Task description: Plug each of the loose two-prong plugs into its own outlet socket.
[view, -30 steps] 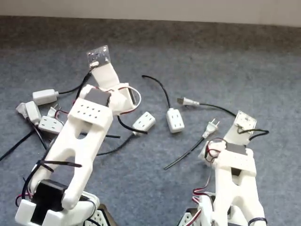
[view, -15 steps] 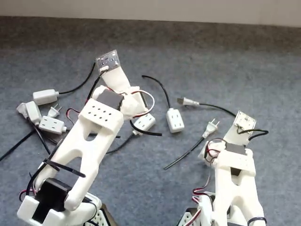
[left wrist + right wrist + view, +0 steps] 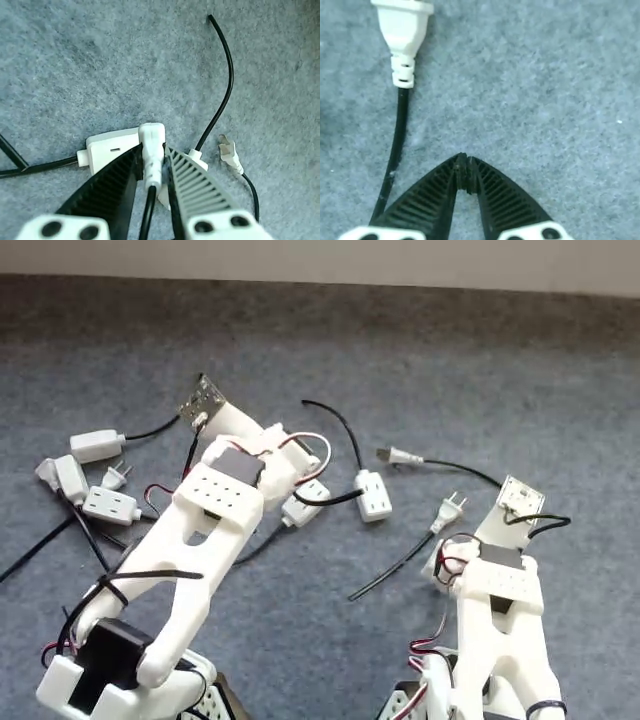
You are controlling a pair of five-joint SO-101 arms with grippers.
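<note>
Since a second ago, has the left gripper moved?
Yes. The left gripper, shut on a plug, has swung right in the high view, closer to the rightmost socket, which stayed put.

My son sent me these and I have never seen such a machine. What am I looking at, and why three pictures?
Two small white robot arms, the left arm and the right arm, stand on grey carpet. One picture is from a fixed camera above; the other two are from cameras on each arm's wrist, looking along its fingers. White outlet blocks, like this outlet block, and corded plugs, like this loose plug, lie scattered. The left gripper grips a white plug beside a socket block. The right gripper is shut and empty, a nearby plug ahead.
</note>
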